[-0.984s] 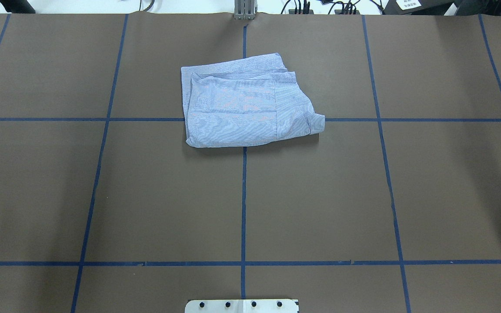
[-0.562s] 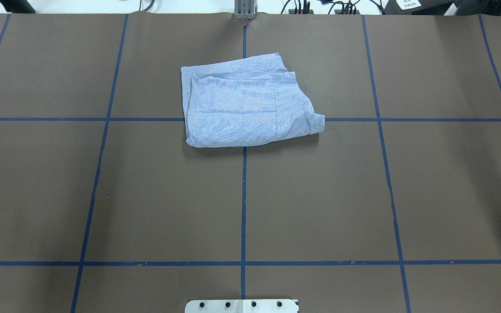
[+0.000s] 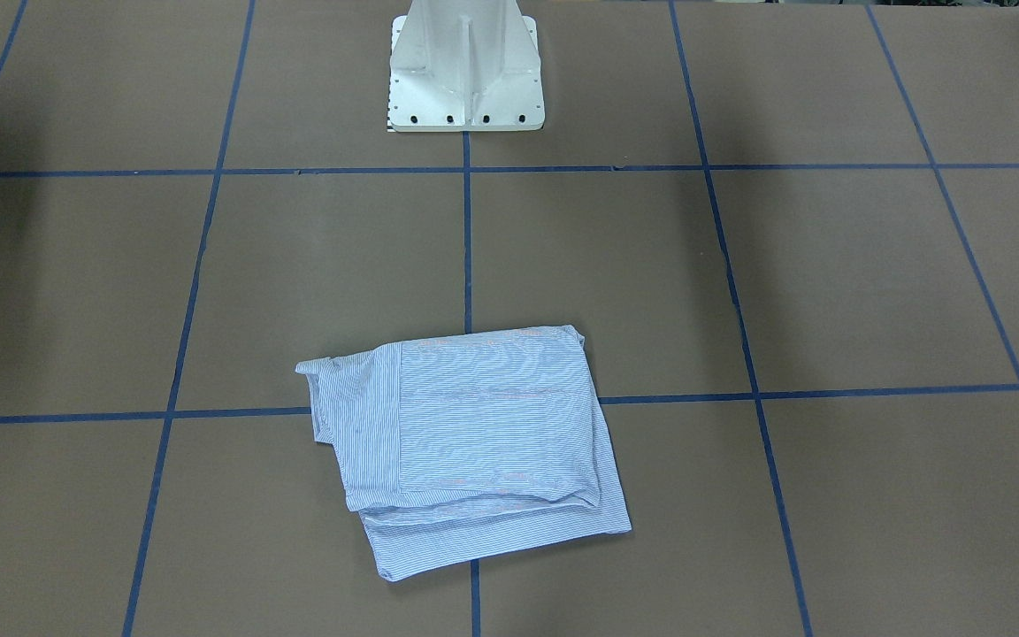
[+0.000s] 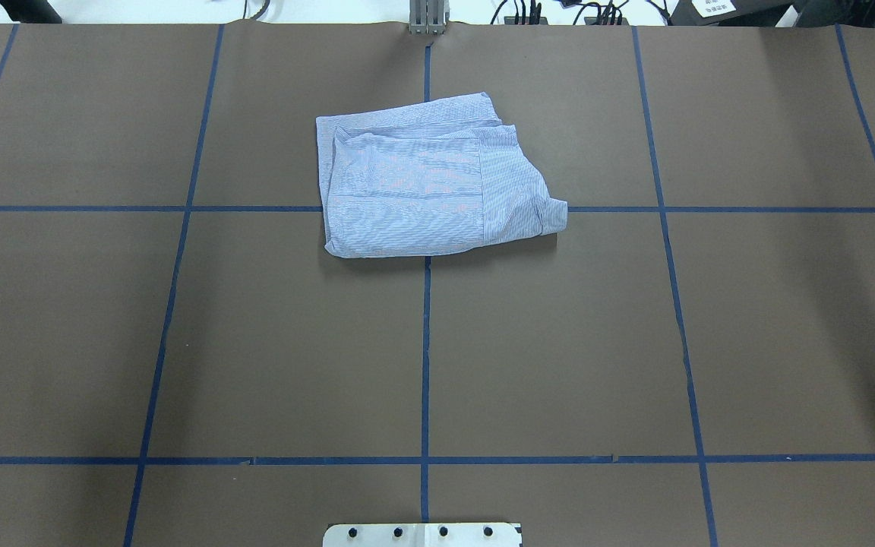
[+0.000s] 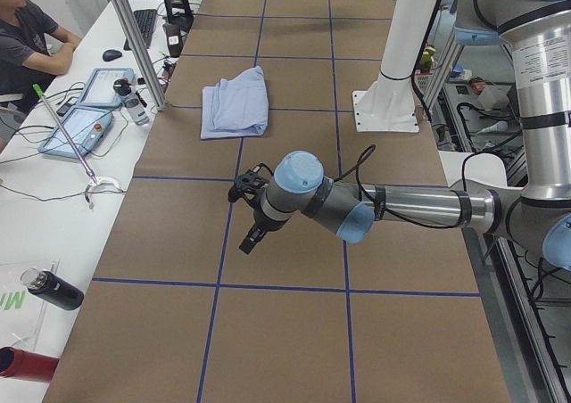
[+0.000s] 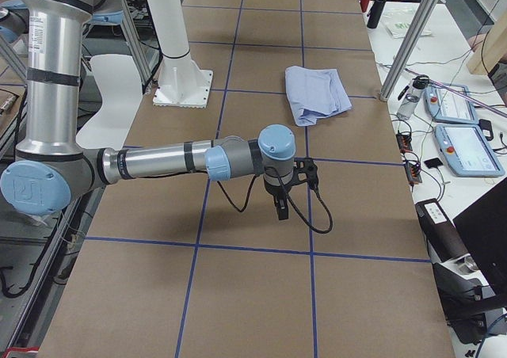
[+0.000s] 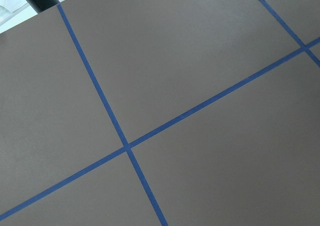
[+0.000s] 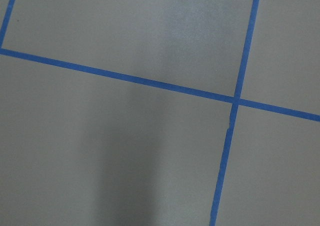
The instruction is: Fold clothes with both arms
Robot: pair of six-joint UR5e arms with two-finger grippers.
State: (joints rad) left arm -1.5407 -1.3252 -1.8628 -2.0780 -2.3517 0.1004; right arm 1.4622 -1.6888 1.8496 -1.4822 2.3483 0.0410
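The pinstriped shirt (image 4: pixel 422 182) lies folded into a rough rectangle on the brown table, far from the robot and near the centre line. It also shows in the front-facing view (image 3: pixel 474 433), the left view (image 5: pixel 235 102) and the right view (image 6: pixel 317 93). The left gripper (image 5: pixel 249 240) hangs over bare table towards the robot's left end, well away from the shirt. The right gripper (image 6: pixel 280 207) hangs over bare table towards the right end. Each shows only in a side view, so I cannot tell whether it is open or shut. Both wrist views show only table and blue tape lines, save for a dark post and a white surface past the table edge in the left one.
The white pedestal base (image 3: pixel 465 71) stands at the robot's edge of the table (image 4: pixel 559 342). An aluminium post (image 5: pixel 134 37) stands at the far edge. A side bench holds tablets (image 5: pixel 76 128) and bottles. An operator (image 5: pixel 27 37) sits there.
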